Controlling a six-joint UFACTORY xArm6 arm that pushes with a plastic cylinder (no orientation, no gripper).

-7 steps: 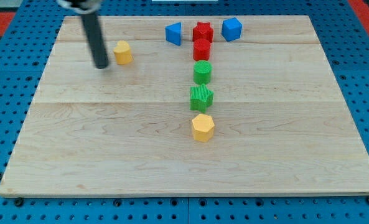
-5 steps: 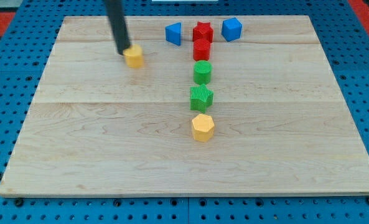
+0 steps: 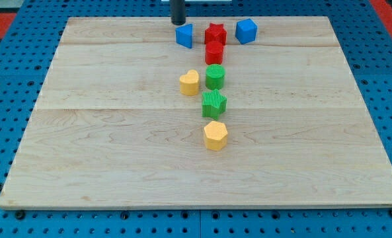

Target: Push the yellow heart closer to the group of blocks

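Observation:
The yellow heart (image 3: 189,82) lies on the wooden board (image 3: 116,145), just left of the green cylinder (image 3: 215,77) and apart from it by a small gap. The group forms a column: red star (image 3: 215,32), red cylinder (image 3: 214,53), green cylinder, green star (image 3: 214,104), yellow hexagon (image 3: 215,135). A blue block (image 3: 184,35) and a blue cube (image 3: 246,30) flank the red star. My tip (image 3: 178,23) is at the view's top, just above the left blue block, far from the yellow heart.
The board rests on a blue pegboard surface (image 3: 10,79) that surrounds it on all sides.
The yellow heart has slid right and down from the board's upper left to beside the green cylinder. My tip has moved right and up to the top edge above the blue block.

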